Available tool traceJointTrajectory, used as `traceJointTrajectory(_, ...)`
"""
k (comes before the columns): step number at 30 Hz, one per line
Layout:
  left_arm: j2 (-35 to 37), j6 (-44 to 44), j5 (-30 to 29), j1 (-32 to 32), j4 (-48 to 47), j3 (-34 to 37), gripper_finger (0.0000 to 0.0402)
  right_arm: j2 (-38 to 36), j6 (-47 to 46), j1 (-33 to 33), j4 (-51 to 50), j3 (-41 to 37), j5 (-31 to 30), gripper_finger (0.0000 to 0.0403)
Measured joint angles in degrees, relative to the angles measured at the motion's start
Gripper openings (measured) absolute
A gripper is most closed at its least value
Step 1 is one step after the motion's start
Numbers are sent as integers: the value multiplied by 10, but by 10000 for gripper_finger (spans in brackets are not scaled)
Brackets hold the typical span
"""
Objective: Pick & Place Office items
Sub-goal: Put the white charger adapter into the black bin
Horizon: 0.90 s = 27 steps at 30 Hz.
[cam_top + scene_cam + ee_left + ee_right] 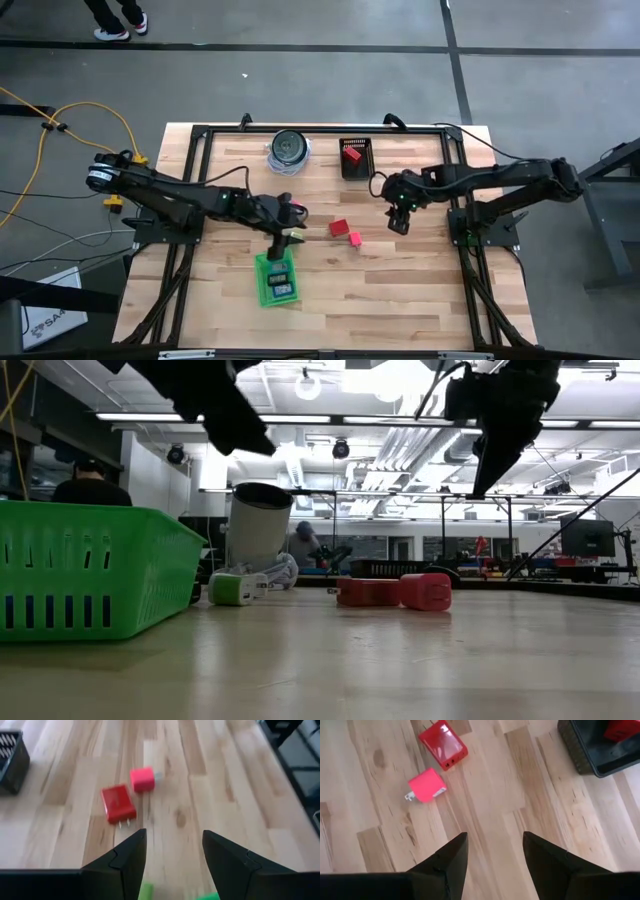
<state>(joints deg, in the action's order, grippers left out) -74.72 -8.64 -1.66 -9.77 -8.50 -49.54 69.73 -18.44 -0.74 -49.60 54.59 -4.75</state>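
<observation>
**Two red plugs lie loose as both arms hang empty above the table**

The pale plank table fills the overhead view, framed in black rail, grey floor all round and a yellow cable trailing off at 9 o'clock. Beyond the far edge the room is a lit workshop, ceiling strip lights overhead, a seated person behind the basket. The left arm reaches in from 9 o'clock; its left gripper hangs just above the green tray at 6 o'clock of centre, fingers parted with nothing between them. The right arm enters from 3 o'clock, its right gripper raised over bare wood, fingers likewise apart and empty. A black bin sits at 12 o'clock with a red item inside, the round container beside it at 11. At centre, between the grippers, lie the red block and the pink block, just beside each other, metal prongs showing on both. That closeness is the likely trouble: a finger lowered for one may nudge the other and skid it across the smooth wood. The prongs could also tilt a block in a pinch, so it slips out over the tray. Both arms converging on the same pair risks a collision.
</observation>
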Motion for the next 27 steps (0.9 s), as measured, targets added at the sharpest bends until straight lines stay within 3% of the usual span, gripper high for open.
traceJointTrajectory(17, 7, 155, 3, 27, -131, 0, 186, 0, -22, 8, -7, 0, -3, 176)
traceJointTrajectory(27, 67, 229, 9, 27, -283, 0, 186, 0, -74, 8, -7, 0, -13, 176)
